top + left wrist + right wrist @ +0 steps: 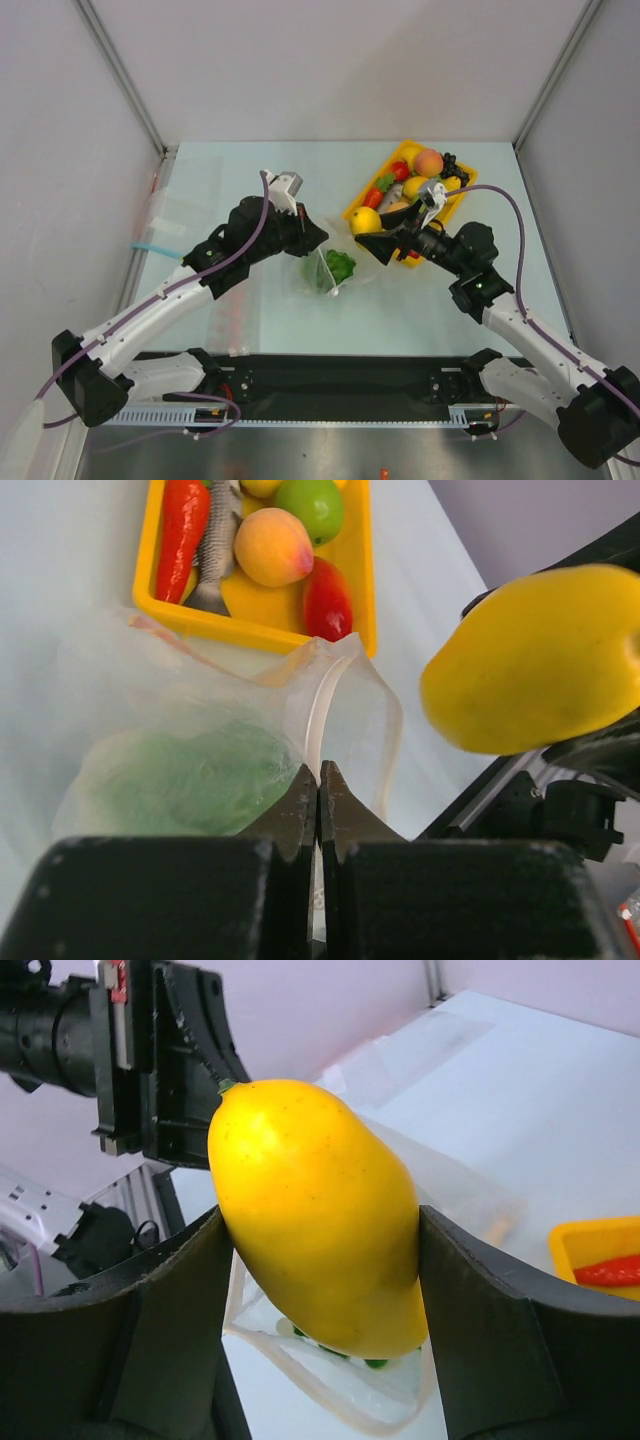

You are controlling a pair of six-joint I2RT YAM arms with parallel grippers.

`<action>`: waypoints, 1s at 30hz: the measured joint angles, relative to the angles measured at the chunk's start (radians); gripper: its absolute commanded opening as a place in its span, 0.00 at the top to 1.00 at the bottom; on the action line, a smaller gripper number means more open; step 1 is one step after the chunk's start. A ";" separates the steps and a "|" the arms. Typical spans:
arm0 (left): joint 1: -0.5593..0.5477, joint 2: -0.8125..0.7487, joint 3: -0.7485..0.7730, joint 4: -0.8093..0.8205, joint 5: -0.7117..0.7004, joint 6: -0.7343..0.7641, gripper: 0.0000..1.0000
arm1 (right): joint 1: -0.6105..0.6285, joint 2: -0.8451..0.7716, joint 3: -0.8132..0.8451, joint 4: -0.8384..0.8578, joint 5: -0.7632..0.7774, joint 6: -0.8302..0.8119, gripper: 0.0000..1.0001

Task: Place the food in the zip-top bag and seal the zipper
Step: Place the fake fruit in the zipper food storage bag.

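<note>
"Your left claw?"

"My left claw [318,778] is pressed together on the bag [355,715], right on its zipper [320,705], holding the mouth up. The lettuce [190,780] is inside."

"And the right?"

"My right claw [322,1228] is clamped on the yellow fruit [300,1175], just by the bag's open mouth. The peach [272,545] lies in the tray [260,635] beyond."
</note>
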 measured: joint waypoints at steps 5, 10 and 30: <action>0.000 0.000 0.016 -0.006 0.027 -0.010 0.99 | 0.046 0.029 0.000 0.023 -0.030 -0.009 0.59; 0.000 0.002 0.019 -0.012 0.040 -0.014 0.99 | 0.082 0.062 0.000 0.025 -0.041 -0.033 0.60; 0.027 0.010 0.019 -0.040 0.094 -0.011 1.00 | 0.168 0.285 0.020 -0.011 0.200 -0.148 0.43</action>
